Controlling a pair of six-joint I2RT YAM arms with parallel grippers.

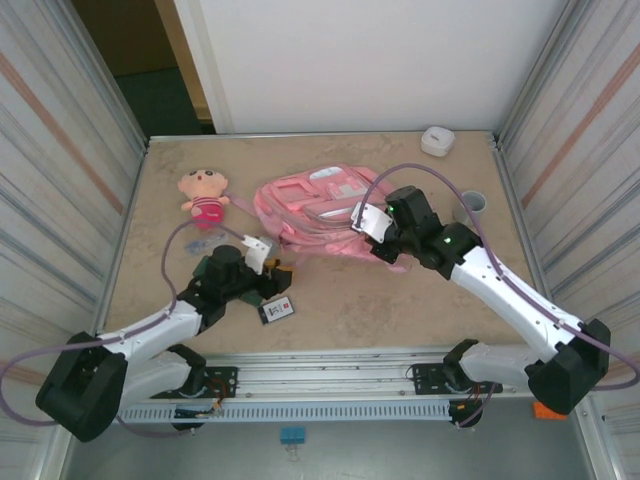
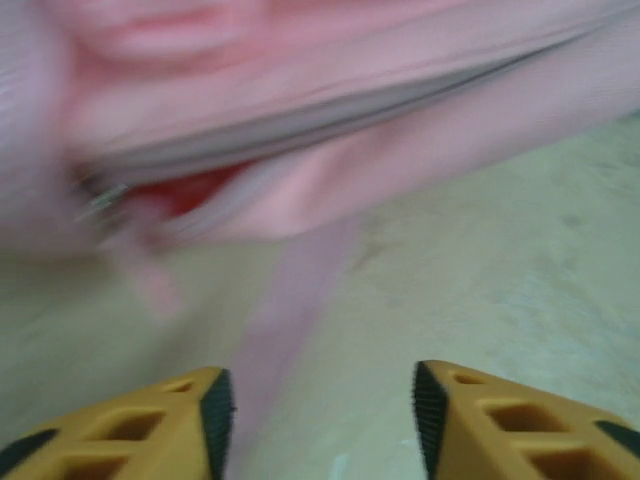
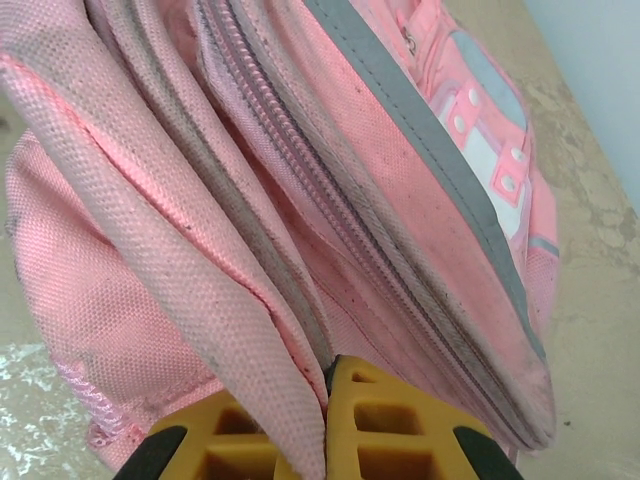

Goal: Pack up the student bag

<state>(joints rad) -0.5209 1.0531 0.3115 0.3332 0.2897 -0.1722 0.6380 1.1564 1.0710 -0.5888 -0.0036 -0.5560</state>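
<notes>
Several zipped pockets, grey trim and a white patch mark the pink student bag (image 1: 312, 205), lying at the far middle of the table (image 1: 400, 300). The right gripper (image 3: 325, 395) is clamped on a fold of its fabric at the right end; the left gripper (image 2: 318, 410), at its near left edge, has jaws apart. Print on the small dark card (image 1: 277, 309) nearby is too small to read.

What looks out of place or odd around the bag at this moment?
The bag lies slumped on the table, a fold of its fabric pinched in the shut right gripper. Its zip gapes, with something red showing inside. The doll and a small dark card lie loose outside it.
</notes>
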